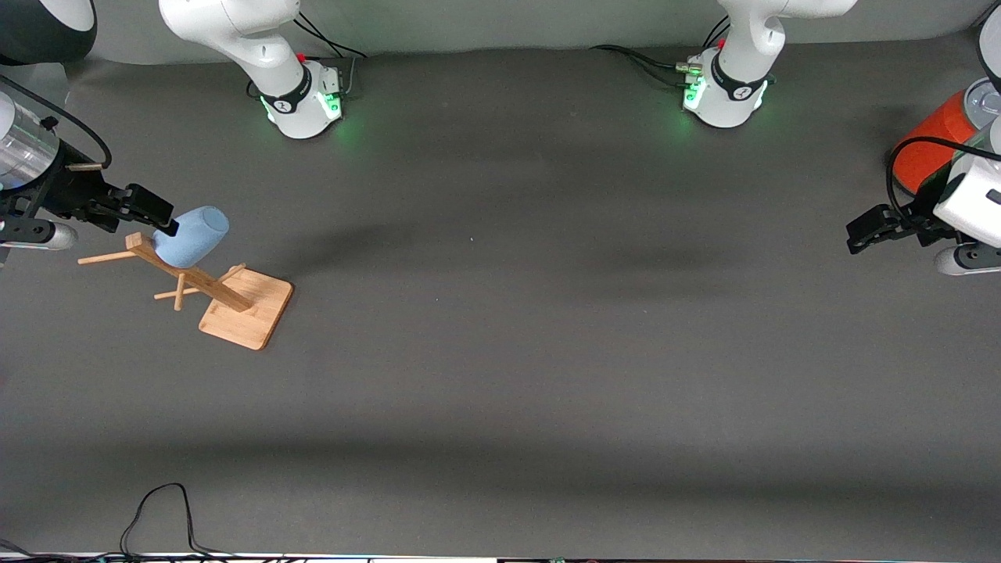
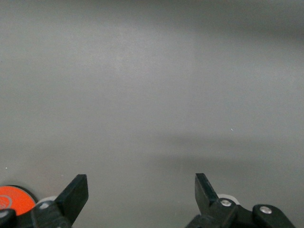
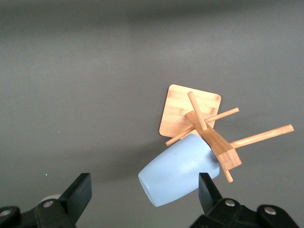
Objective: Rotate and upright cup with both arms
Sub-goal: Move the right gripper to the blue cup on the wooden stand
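The light-blue cup (image 1: 194, 234) hangs tilted on a peg of a wooden rack (image 1: 246, 309) at the right arm's end of the table, its rounded base pointing up and away from the post. My right gripper (image 1: 159, 216) is open well above the cup and the rack. In the right wrist view the cup (image 3: 178, 173) appears partly between the open fingers, but well below them, with the rack's base (image 3: 187, 114) under it; the right gripper (image 3: 144, 185) holds nothing. My left gripper (image 1: 860, 234) waits open and empty over the left arm's end of the table (image 2: 141, 183).
An orange can with a silver top (image 1: 934, 145) stands at the left arm's end, beside the left gripper; it shows in the left wrist view (image 2: 16, 199). The rack's thin pegs (image 1: 105, 256) stick out sideways. A black cable (image 1: 156, 508) lies at the table's near edge.
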Motion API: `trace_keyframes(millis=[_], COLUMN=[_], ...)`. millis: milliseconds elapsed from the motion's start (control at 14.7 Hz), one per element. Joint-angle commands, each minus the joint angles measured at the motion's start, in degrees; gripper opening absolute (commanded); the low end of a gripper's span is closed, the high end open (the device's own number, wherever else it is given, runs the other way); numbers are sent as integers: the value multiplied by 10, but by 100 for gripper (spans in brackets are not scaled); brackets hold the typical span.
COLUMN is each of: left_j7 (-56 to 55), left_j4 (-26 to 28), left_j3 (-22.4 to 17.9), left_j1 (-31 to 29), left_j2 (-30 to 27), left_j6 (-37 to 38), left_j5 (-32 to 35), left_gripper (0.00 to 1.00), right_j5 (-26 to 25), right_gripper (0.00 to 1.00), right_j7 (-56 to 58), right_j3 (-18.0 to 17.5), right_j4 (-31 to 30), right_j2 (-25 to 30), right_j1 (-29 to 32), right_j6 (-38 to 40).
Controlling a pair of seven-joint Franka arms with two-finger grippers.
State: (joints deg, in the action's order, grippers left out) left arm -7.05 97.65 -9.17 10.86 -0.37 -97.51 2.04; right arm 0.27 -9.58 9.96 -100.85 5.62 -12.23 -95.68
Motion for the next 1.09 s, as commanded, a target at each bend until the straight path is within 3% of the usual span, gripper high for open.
trace_keyframes(millis=[0,204,340,681,1021], left_j7=[0,-1,-1,0,-1], left_j4=[-8,-7,-8,-7,-8], left_j3=[-3,-3,-3,-3,-3], left_j1=[4,5,5,5,5], left_j2=[2,2,3,3,3], left_j6=[7,7,7,7,12], left_j5=[4,4,4,4,4], left_gripper=[100,100,100,100,100], right_j5=[-4,-21,-71,-63,76], right_gripper=[100,100,100,100,100], right_j7=[18,18,31,11,-188], right_j3=[0,-4,-11,-14,37], right_j4=[11,18,24,29,28], right_j2=[1,-3,-6,-7,-10], right_j1=[3,2,-3,0,1], right_j6=[11,11,16,33,33])
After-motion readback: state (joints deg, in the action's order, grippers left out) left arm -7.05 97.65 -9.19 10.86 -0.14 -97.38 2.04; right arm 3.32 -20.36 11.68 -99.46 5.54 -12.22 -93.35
